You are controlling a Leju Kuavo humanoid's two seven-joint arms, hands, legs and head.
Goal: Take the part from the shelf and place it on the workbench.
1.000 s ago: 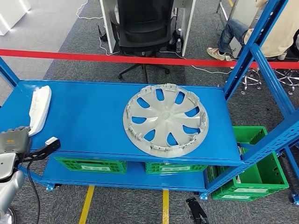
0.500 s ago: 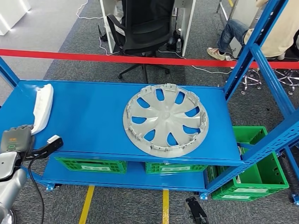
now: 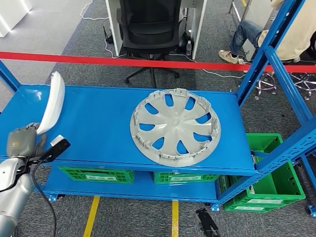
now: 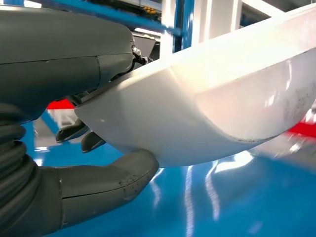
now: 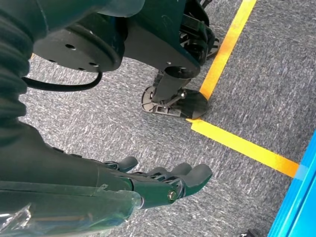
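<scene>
the white part stands tilted above the blue shelf at nine o'clock, gripped by the left hand, the wheel cover lying toward three o'clock, while the right hand hangs with fingers apart, holding nothing.

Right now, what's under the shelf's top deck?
Green crates sit on the lower shelf beneath the top deck. Another green crate stands at its right. The deck hides their contents.

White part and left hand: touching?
Touching. In the left wrist view the left hand grips the white part, thumb pressed under its edge and fingers over the top. The head view shows the part tilted up off the shelf.
</scene>
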